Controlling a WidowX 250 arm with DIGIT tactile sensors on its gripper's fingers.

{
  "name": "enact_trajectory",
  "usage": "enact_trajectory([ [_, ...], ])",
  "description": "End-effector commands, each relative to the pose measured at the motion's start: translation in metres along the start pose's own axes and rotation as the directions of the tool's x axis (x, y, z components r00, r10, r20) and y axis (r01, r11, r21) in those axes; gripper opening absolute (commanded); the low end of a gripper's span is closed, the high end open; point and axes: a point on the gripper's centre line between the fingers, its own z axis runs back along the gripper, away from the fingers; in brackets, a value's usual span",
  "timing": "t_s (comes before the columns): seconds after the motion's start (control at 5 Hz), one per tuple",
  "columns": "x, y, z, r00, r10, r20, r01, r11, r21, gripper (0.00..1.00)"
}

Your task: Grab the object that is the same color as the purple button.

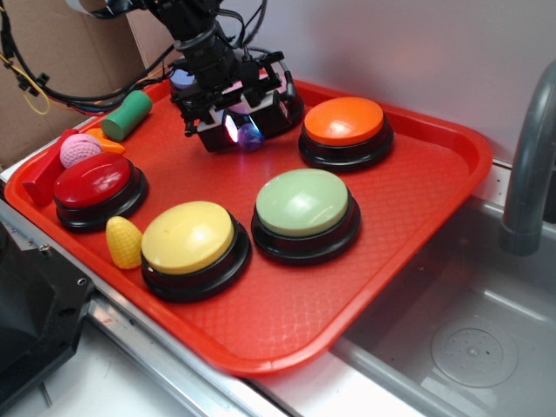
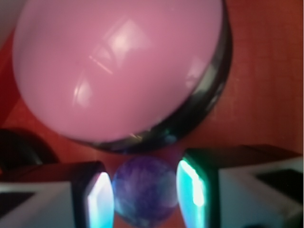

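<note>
Now the purple marbled ball (image 2: pixel 144 191) is gripped between the claw's (image 2: pixel 146 195) fingers — just below the pink button (image 2: pixel 114 66).

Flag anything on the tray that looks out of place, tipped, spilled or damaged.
Nothing stands out. The buttons sit upright on the red tray, the small toys lie along its left edge, and nothing is spilled. The gripper is low over the tray, its fingers on either side of the purple ball beside the pink button.

The ball (image 2: pixel 145 192) is dark purple, marbled with blue. The pink button (image 2: pixel 118 66) has a lilac-pink dome on black. The tray (image 1: pixel 408 200) is red.
</note>
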Motion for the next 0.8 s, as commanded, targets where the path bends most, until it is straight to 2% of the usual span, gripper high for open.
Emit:
enact_trajectory([
  [0.0, 0.014, 0.0, 0.096, 0.986, -0.16, 0.036, 0.157, 0.984, 0.09, 0.0],
  [0.2, 0.006, 0.0, 0.122, 0.953, -0.297, -0.056, 0.302, 0.942, 0.146, 0.0],
  [0.4, -0.002, 0.015, 0.145, 0.915, -0.401, -0.049, 0.404, 0.902, 0.151, 0.0],
  [0.6, -0.006, 0.036, 0.164, 0.911, -0.411, -0.02, 0.41, 0.901, 0.142, 0.0],
])
